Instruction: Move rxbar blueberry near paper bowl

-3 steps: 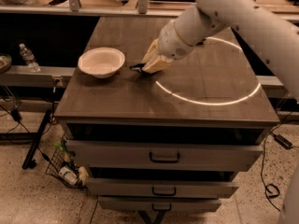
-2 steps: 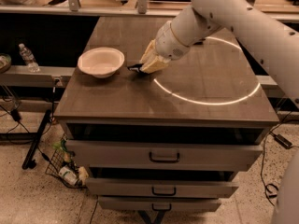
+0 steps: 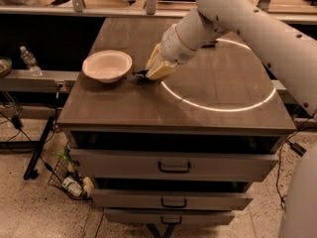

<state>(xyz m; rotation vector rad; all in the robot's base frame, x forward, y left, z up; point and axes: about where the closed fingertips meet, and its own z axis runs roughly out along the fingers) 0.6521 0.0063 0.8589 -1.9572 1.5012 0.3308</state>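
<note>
The paper bowl [image 3: 107, 66] is off-white and sits on the left part of the dark table top [image 3: 213, 90]. My gripper [image 3: 150, 72] is just to the right of the bowl, low over the table, with its cream fingers [image 3: 159, 67] pointing down and left. A small dark end of the rxbar blueberry [image 3: 140, 74] sticks out from the fingertips toward the bowl. The gripper is shut on the bar. The rest of the bar is hidden by the fingers. The bar's end lies a short gap from the bowl's rim.
A bright ring of light [image 3: 223, 103] lies on the right half of the table. Drawers [image 3: 174, 166] are below the front edge. A water bottle [image 3: 29, 60] stands on a ledge at the left. A wire basket [image 3: 67, 175] sits on the floor.
My gripper with the bar has moved a little left and down, closer to the bowl and the table top. The bowl has not moved.
</note>
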